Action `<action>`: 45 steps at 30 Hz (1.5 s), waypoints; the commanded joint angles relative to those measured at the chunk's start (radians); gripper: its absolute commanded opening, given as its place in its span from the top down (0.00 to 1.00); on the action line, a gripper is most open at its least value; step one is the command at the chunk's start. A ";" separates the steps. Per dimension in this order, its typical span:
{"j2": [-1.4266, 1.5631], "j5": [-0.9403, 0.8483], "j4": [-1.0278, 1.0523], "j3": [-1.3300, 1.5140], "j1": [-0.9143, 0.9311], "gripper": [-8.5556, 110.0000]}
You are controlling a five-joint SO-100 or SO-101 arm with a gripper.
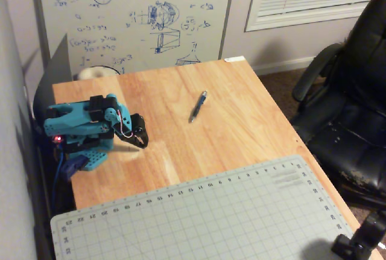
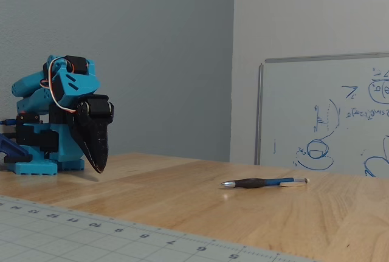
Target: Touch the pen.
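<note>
A: Arm (image 1: 81, 130) folded low over its base at the table's (image 1: 241, 133) left side in both fixed views, claw (image 2: 97, 166) pointing down, tip just above the wood. Reach not begun, I'd say.

B: And the claw itself?

A: Jaws look pressed together, holding nothing, touching nothing.

B: Target?

A: Pen (image 1: 198, 105) lies flat, well apart to the arm's right, nearer the whiteboard (image 1: 132, 19). Next move likely calls for unfolding, swinging right, lowering onto the barrel.
</note>
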 commanded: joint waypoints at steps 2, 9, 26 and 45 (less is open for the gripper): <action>0.037 -0.005 -0.011 -0.029 -0.074 0.92; -0.092 0.009 -0.104 -0.204 -0.222 0.92; -0.927 0.000 -0.515 -0.779 -0.525 0.92; -1.928 0.000 -0.592 -1.629 -0.623 0.92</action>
